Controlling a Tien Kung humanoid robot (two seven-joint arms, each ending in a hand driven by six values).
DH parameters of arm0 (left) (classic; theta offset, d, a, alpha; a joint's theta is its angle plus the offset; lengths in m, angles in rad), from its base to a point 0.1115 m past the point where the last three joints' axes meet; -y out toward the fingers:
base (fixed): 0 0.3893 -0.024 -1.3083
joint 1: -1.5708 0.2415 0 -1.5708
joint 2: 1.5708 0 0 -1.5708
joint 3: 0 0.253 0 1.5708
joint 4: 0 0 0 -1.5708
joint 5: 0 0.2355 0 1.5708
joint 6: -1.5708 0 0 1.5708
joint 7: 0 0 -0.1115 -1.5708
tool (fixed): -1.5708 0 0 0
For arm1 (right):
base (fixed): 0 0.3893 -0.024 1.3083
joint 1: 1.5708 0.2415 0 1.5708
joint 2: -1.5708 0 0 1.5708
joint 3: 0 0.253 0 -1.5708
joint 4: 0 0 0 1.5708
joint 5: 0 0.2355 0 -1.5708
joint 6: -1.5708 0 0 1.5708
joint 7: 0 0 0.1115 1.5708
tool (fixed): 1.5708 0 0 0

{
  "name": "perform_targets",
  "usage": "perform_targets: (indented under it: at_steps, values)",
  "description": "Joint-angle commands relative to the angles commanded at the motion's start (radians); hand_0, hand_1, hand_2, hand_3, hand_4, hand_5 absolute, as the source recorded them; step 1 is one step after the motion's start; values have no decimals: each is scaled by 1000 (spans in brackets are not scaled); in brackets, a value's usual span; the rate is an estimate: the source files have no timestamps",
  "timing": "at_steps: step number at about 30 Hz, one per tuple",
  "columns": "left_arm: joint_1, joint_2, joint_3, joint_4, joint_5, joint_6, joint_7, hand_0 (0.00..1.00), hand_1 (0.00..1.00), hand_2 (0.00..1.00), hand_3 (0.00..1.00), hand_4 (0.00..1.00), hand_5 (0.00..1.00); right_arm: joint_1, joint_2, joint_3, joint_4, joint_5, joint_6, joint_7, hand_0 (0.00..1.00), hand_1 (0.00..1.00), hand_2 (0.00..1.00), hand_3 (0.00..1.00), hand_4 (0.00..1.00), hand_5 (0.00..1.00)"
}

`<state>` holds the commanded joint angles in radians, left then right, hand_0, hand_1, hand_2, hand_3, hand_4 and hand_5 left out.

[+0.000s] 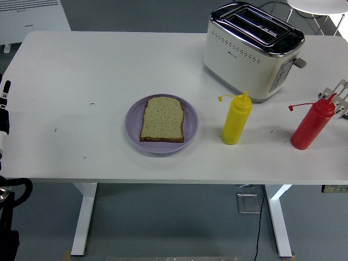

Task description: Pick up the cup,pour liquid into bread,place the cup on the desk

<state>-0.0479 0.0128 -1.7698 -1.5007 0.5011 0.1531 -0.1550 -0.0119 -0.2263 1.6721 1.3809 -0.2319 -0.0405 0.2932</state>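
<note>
Left arm [3, 117] rests at the near-left edge, hand state unclear. No cup shows, only squeeze bottles. Bread [162, 119] lies flat on the purple plate [133, 117], no sauce visible on it. Yellow bottle [236, 122] stands upright just right of the plate and red bottle [311, 126] farther right, both capless. That fits before pickup or after set-down. Right hand [338, 98] is out of view, and I can't tell its grip. Toaster [250, 51] is farthest.

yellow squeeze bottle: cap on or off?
Off. The yellow squeeze bottle stands upright beside the purple plate, its small cap hanging off to the left of the bare nozzle on a tether.
</note>
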Motion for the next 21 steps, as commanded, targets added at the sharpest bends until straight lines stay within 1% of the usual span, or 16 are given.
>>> perform_targets:
  at_steps: [21]
  values:
    - [-7,-1,-7,-1,-1,0,0,795,747,744,732,449,998,7,2,4,-2,2,0,-1,780,679,713,729,591,558]
